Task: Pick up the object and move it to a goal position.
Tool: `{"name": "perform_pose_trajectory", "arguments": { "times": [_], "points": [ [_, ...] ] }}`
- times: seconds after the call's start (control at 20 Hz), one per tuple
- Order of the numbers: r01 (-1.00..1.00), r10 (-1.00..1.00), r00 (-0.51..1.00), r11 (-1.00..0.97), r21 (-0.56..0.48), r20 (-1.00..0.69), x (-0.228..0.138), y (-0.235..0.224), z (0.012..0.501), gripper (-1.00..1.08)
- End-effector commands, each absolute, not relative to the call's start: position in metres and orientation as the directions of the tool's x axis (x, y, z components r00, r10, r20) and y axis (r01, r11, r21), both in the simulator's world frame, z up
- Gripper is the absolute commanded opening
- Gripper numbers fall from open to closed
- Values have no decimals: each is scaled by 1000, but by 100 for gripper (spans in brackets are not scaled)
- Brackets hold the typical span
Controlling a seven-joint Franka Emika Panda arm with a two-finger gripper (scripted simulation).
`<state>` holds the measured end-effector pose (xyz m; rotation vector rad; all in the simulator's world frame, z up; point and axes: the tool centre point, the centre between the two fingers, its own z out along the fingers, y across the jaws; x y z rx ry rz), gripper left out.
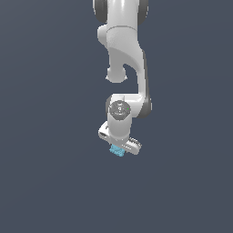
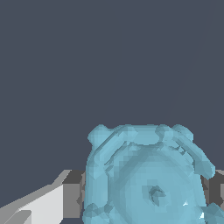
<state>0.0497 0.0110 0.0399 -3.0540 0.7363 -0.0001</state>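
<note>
From my wrist camera, the object (image 2: 146, 177) filled the near part of the picture, a light-blue lumpy block with ridged layers. A grey finger pad (image 2: 73, 194) touched one side of it and another pad the opposite side, so the gripper (image 1: 119, 146) was grasping it. In the exterior view the block (image 1: 117, 150) sat just under the white hand, with the arm (image 1: 126, 50) rising behind. I saw no containers, only dark plain background.

The white Panda arm (image 1: 122, 54) descends from the top edge of the exterior view, its wrist pointing downward. The gripper (image 1: 118, 150) is closed on the light-blue block (image 2: 146, 177), with one grey finger pad (image 2: 72, 200) pressed against each side.
</note>
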Motion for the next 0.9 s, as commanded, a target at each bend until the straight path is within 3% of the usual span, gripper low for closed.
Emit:
{"name": "perform_pose_trajectory", "arguments": {
  "times": [0.0,0.45,0.85],
  "points": [
    [-456,-456,890,-890,0,0,50,11,40,-100],
    [-456,-456,890,-890,0,0,43,17,58,-100],
    [-456,-456,890,-890,0,0,25,35,105,-100]
  ]
}}
